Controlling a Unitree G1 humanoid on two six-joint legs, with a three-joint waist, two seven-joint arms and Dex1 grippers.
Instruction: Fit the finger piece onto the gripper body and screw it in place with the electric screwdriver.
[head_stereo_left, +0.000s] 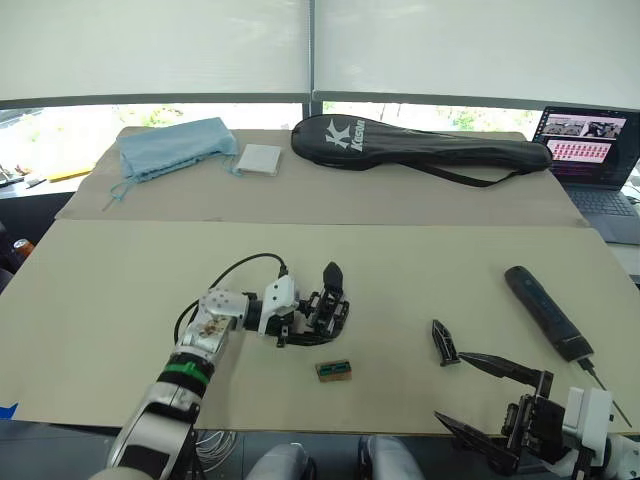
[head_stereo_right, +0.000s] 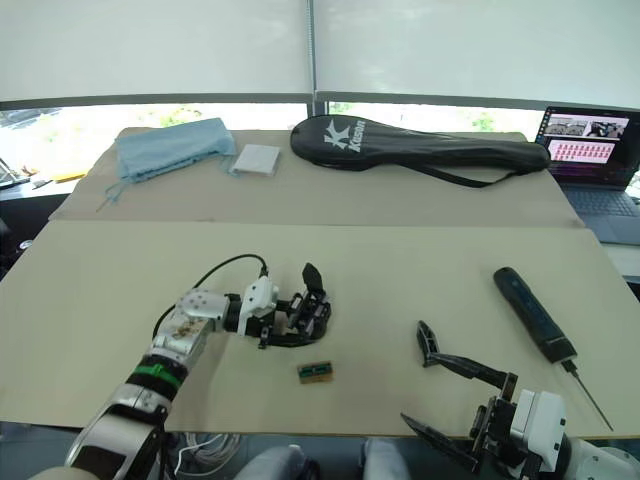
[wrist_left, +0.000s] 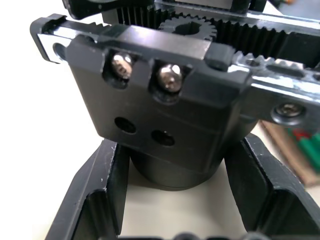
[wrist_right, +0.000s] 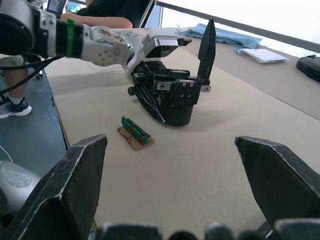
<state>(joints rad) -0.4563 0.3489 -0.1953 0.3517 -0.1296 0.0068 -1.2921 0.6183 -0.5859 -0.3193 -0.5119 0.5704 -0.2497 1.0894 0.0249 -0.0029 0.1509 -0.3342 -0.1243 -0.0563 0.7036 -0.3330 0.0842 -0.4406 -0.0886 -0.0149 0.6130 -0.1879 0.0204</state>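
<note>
The gripper body (head_stereo_left: 322, 310) stands upright on the near table, a pointed black finger sticking up from it. My left gripper (head_stereo_left: 300, 328) is shut on its round base; in the left wrist view the fingers (wrist_left: 95, 190) flank the base closely on both sides. The loose finger piece (head_stereo_left: 443, 342) lies flat on the table to the right. The electric screwdriver (head_stereo_left: 545, 312) lies further right, its bit pointing toward the front edge. My right gripper (head_stereo_left: 455, 388) is open at the front edge, just short of the finger piece, with nothing between its fingers.
A small green-and-brown block (head_stereo_left: 334, 369) lies in front of the gripper body. On the far table are a black racket bag (head_stereo_left: 420, 145), a blue cloth (head_stereo_left: 175, 148) and a white pad (head_stereo_left: 260, 159). A laptop (head_stereo_left: 590, 150) sits far right. A person (wrist_right: 105, 17) sits to the left of the table.
</note>
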